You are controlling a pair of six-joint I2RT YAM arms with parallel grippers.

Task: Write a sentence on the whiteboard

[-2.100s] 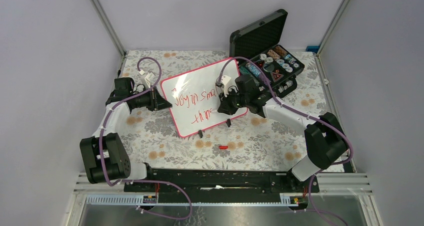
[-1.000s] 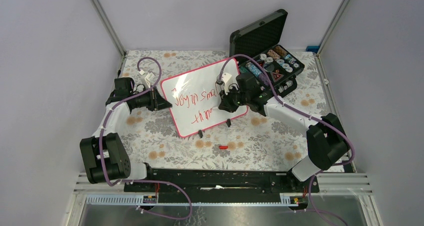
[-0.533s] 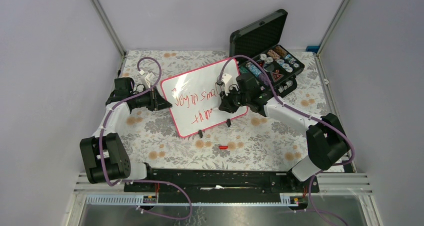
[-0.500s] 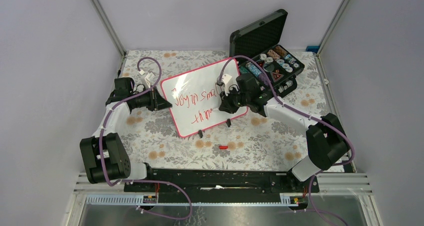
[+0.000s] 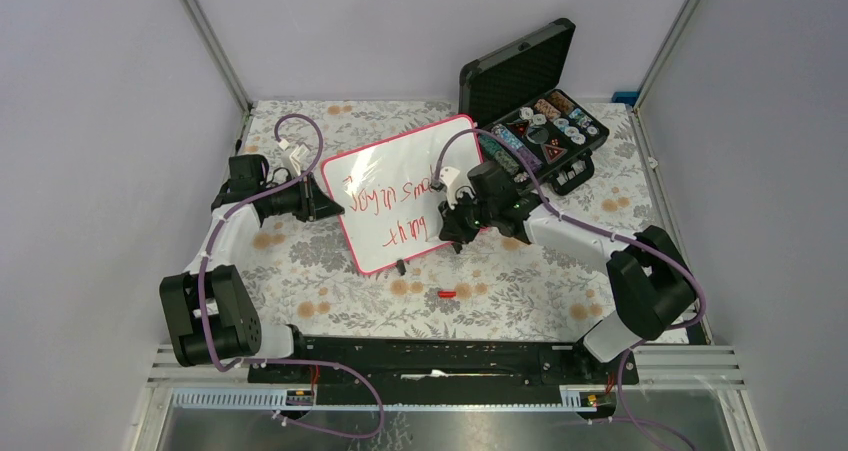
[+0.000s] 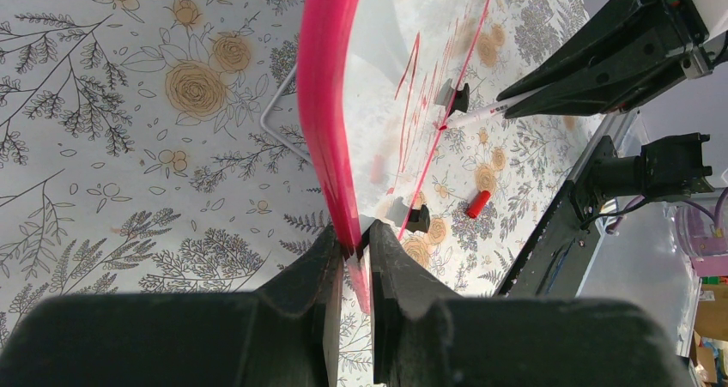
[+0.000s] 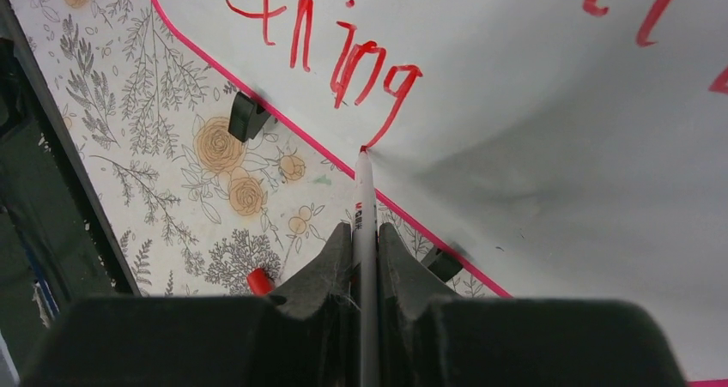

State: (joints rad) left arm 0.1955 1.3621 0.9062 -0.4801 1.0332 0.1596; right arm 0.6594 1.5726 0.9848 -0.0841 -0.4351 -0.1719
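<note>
The whiteboard [image 5: 400, 156] stands tilted on two black clip feet in the middle of the table. The sentence [image 5: 385, 193] is in red in two lines, "Joy in small" above "thing" [image 7: 343, 52]. My left gripper [image 5: 335, 207] is shut on the board's pink left rim [image 6: 330, 121], pinching it between the fingertips [image 6: 352, 237]. My right gripper [image 5: 447, 218] is shut on a white marker [image 7: 364, 198]. The marker's red tip touches the board at the tail of the "g", near the lower rim.
A red marker cap [image 5: 446, 294] lies on the flowered cloth in front of the board. An open black case [image 5: 535, 101] with small parts stands at the back right, close behind my right arm. Grey walls enclose the table.
My right gripper has moved down and a little left along the board with the marker. The second line now ends in a "g". The left gripper has not moved.
</note>
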